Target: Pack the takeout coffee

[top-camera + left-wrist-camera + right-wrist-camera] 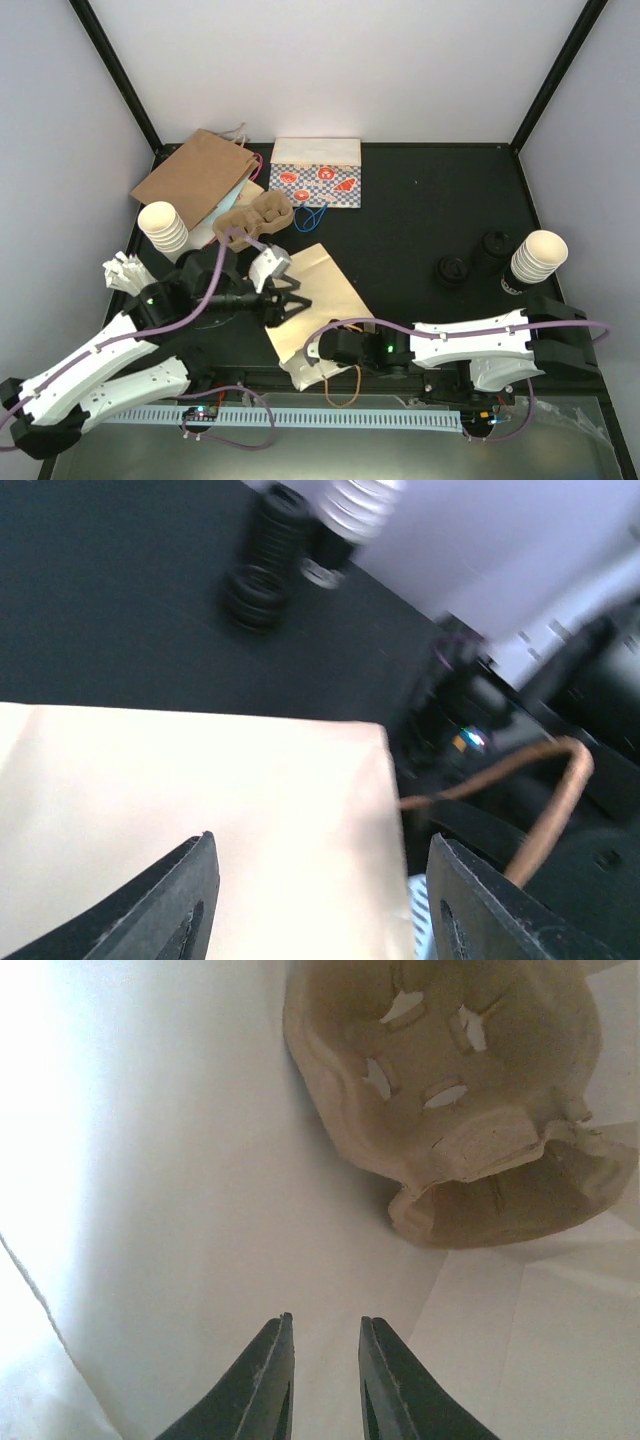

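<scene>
**Bag held ready, coffee still outside**

The cream paper bag [325,290] lies on its side on the bench [420,210], mouth toward the arms. A cardboard carrier [450,1090] already sits deep inside it. The takeout coffee [492,248], which I take to be the black-topped item, stands well right of the bag, between the lid stack [450,270] and the lidless cups [538,255]. Fetching and loading it remain.

The right hand [324,1322] is inside the bag's mouth, narrowly parted and gripping nothing visible. The left hand [292,303] hovers at the bag's left edge, wide apart and empty.

The bench right of the bag looks open for travel. The bag's mouth is the tight spot.
</scene>
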Controlling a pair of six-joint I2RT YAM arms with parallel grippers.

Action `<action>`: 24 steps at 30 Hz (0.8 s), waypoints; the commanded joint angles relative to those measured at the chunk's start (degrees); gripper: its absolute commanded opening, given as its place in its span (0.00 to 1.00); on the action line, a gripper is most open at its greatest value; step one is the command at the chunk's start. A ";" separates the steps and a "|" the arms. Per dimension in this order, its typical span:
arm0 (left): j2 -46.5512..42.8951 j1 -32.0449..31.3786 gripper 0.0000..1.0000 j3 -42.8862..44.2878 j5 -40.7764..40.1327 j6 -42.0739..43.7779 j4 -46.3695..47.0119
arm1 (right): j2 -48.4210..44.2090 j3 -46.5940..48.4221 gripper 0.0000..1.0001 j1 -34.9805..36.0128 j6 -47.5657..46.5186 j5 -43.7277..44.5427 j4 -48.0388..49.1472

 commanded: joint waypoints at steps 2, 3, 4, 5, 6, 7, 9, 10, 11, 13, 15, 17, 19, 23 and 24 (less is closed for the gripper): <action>-1.31 7.04 0.59 7.17 -14.71 -5.52 -10.28 | 0.31 1.04 0.20 0.40 -1.34 1.79 4.56; -0.92 8.75 0.60 7.63 -15.99 -5.92 -11.74 | 0.36 0.85 0.20 0.40 -1.50 1.91 5.22; -0.23 10.56 0.60 8.07 -17.85 -6.37 -13.39 | 0.39 0.79 0.20 0.35 -1.75 2.03 5.76; 0.70 12.24 0.60 8.47 -19.83 -6.62 -14.87 | 0.52 0.78 0.20 0.41 -1.94 2.20 6.31; 1.77 14.06 0.60 8.56 -21.15 -6.63 -16.09 | 0.63 0.85 0.20 0.35 -2.19 2.44 6.71; 3.07 15.92 0.59 8.58 -21.90 -6.52 -17.06 | 0.80 1.01 0.20 0.35 -2.52 2.56 7.11; 6.78 20.32 0.59 8.51 -22.07 -5.98 -17.36 | 1.11 1.36 0.20 0.35 -3.20 2.78 7.71; 8.50 21.92 0.59 8.23 -21.87 -5.56 -17.06 | 1.30 1.44 0.20 0.30 -3.44 2.91 8.07; 10.24 23.46 0.58 8.13 -21.86 -5.20 -16.62 | 1.46 1.56 0.20 0.28 -3.78 2.98 8.43; 13.64 26.52 0.55 8.01 -21.02 -4.29 -15.41 | 1.85 1.82 0.20 0.31 -4.19 3.15 8.93; 16.95 29.09 0.53 8.36 -20.15 -3.39 -14.27 | 2.11 2.00 0.20 0.33 -4.63 3.24 9.31; 20.11 31.05 0.51 8.97 -20.35 -2.76 -13.18 | 2.09 2.10 0.20 0.32 -5.12 3.32 9.70; 23.45 32.35 0.50 10.16 -20.48 -2.14 -13.04 | 1.98 2.12 0.20 0.33 -5.62 3.58 10.10; 30.92 33.96 0.48 13.78 -21.92 -1.87 -15.63 | 1.64 2.03 0.20 0.18 -6.51 3.85 11.17; 32.43 34.13 0.48 14.04 -22.51 -2.03 -15.53 | 1.56 2.01 0.20 0.16 -6.69 3.90 11.40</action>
